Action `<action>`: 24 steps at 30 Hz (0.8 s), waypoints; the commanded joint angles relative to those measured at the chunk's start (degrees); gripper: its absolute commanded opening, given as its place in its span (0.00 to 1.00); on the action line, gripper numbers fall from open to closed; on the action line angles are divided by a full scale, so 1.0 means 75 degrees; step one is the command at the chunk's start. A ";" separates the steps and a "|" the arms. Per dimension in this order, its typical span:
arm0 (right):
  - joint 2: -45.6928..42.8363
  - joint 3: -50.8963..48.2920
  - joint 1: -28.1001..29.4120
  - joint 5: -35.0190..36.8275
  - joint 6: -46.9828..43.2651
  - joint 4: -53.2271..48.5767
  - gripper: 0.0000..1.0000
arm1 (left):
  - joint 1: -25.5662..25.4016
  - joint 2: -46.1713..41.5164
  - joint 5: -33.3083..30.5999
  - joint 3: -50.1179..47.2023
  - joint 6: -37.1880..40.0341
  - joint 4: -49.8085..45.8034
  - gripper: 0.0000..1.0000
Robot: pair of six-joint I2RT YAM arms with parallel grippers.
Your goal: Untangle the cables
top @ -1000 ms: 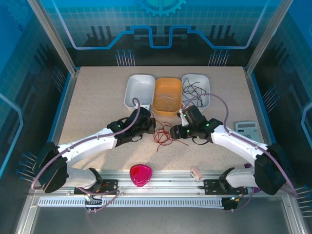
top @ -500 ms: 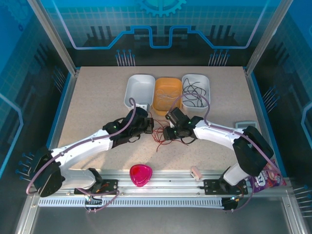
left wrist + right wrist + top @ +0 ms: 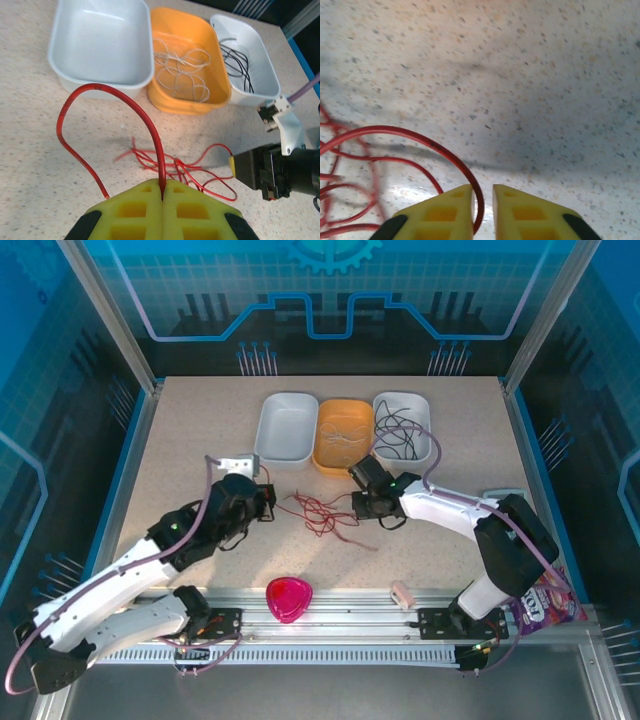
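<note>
The left claw (image 3: 162,189) was closed, its two yellow pads pressed together on a red cable (image 3: 145,117) at the bottom centre of the left wrist view. From the pads this strand rose, curved over to the left in a tall arch, and came down again until it went out of sight behind the claw. In the top view the left claw (image 3: 266,505) stood left of centre on the speckled table (image 3: 200,440), and the loose heap of red cables (image 3: 320,512) lay between it and the right claw (image 3: 356,508), which stood low over the table just right of the heap. In the right wrist view the right claw (image 3: 482,200) had its yellow fingers (image 3: 452,205) almost together, with a narrow gap, and one red loop went down into this gap – I cannot tell if it was really pinched. Behind the heap, in the upper middle of the top view, three trays stood side by side: a white tray (image 3: 265,440) on the left, an orange tray (image 3: 322,462) with the pale cables (image 3: 343,430) in the middle, and a second white tray (image 3: 425,455) with the black cables (image 3: 398,430) on the right.
</note>
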 commanded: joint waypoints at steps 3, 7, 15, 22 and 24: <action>-0.0283 -0.0201 -0.0171 0.0224 0.0097 -0.0379 0.10 | 0.0031 -0.0495 -0.0892 0.0298 0.0370 -0.0797 0.00; -0.0389 -0.0300 -0.0255 0.0306 0.0132 -0.0502 0.08 | 0.0042 -0.0568 -0.1249 0.0776 0.0681 -0.1102 0.00; -0.0629 -0.0725 -0.0408 0.0374 0.0179 -0.0493 0.07 | 0.0040 -0.0838 -0.1405 0.1493 0.1705 -0.0555 0.00; -0.0845 -0.0774 -0.0513 0.0380 0.0097 -0.0534 0.07 | 0.0246 -0.0193 -0.1434 0.2169 0.2871 0.0284 0.00; -0.0943 -0.0804 -0.0520 0.0394 0.0091 -0.0541 0.07 | 0.0490 0.0137 -0.1357 0.2474 0.2959 0.0267 0.00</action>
